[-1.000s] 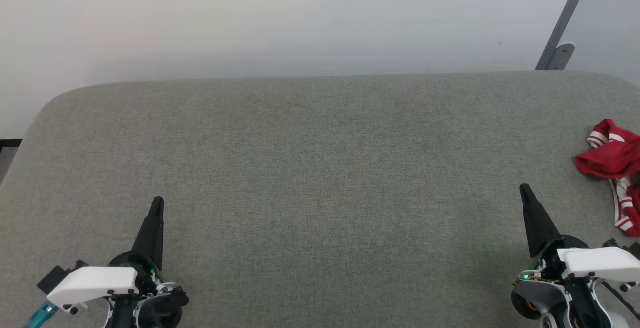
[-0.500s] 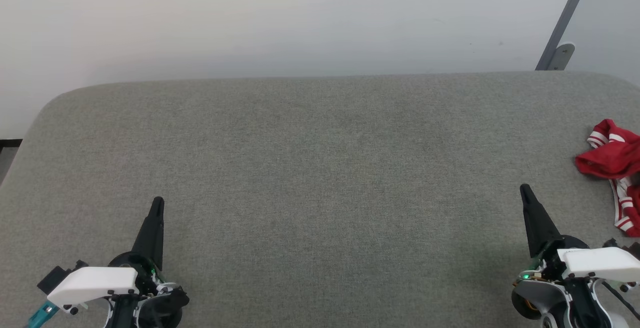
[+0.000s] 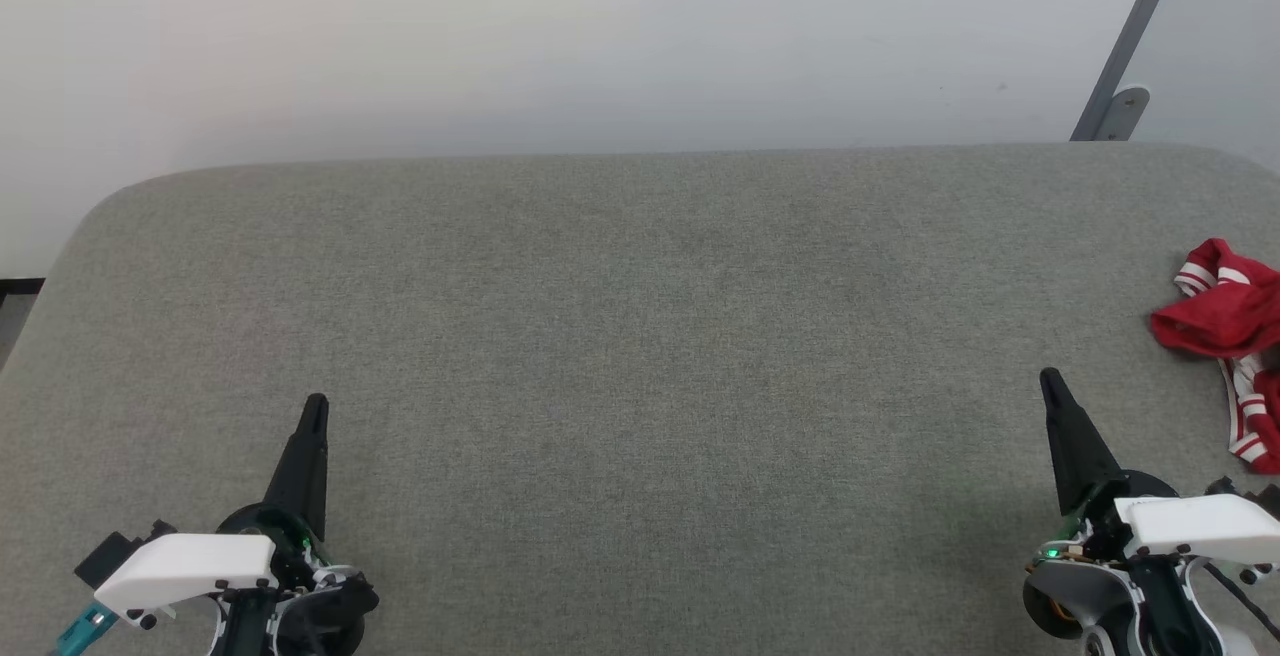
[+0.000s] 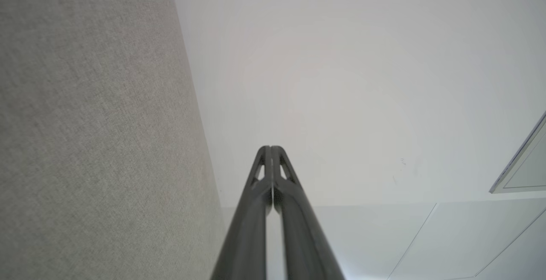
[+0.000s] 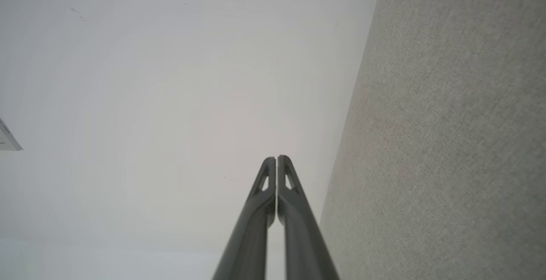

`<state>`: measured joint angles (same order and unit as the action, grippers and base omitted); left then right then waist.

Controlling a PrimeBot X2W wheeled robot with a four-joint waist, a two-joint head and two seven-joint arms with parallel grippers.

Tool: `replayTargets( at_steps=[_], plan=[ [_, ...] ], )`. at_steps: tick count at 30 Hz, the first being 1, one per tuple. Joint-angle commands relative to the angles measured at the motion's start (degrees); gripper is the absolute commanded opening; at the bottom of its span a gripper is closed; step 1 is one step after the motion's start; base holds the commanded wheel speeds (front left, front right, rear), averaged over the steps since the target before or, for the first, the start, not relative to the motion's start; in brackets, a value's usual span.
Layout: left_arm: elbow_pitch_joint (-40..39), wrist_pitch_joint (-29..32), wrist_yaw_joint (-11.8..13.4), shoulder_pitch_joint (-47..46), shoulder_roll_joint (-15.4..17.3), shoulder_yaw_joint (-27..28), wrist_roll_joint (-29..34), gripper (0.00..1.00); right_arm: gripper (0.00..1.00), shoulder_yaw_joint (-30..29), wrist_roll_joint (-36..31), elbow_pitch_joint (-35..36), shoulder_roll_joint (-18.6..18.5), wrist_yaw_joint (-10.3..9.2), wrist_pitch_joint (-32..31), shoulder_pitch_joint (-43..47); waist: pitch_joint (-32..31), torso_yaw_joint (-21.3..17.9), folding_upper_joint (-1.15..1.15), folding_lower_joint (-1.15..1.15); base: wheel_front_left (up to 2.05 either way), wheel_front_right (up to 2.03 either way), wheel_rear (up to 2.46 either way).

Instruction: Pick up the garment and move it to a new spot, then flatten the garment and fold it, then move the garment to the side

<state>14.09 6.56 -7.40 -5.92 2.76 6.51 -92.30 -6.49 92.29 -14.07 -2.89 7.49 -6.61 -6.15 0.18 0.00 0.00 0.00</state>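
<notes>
Wide grey pad [image 3: 640, 336] open between left gripper [image 3: 316, 404] and right gripper [image 3: 1049, 377], wall [image 3: 500, 36] behind its far edge, red garment [image 3: 1222, 314] bunched near right gripper

The head camera is looking forward and down over the grey fabric surface [image 3: 640, 336], with the white wall [image 3: 600, 26] lying across the frame's top. The wrist cameras are looking close along the left gripper [image 4: 271, 154] and right gripper [image 5: 276, 162] towards that wall, sharing the surface at their left and right frame edges.
</notes>
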Motion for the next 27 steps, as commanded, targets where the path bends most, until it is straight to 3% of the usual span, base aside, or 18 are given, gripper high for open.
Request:
replayTargets(
  at_steps=[1,27],
  plan=[
    [-0.03,0.18,-0.16,-0.72,0.12,0.09,-0.17,0.0,0.0,-0.07,0.23,0.1,0.08,0.0,-0.07,-0.21,0.0,0.0,0.0,0.0,0.0,0.0,0.0],
    [-0.03,0.16,-0.16,-0.72,0.12,0.06,-0.19,0.0,0.0,-0.05,0.23,0.09,0.08,0.0,-0.06,-0.21,0.0,0.0,0.0,0.0,0.0,0.0,0.0]
  ],
)
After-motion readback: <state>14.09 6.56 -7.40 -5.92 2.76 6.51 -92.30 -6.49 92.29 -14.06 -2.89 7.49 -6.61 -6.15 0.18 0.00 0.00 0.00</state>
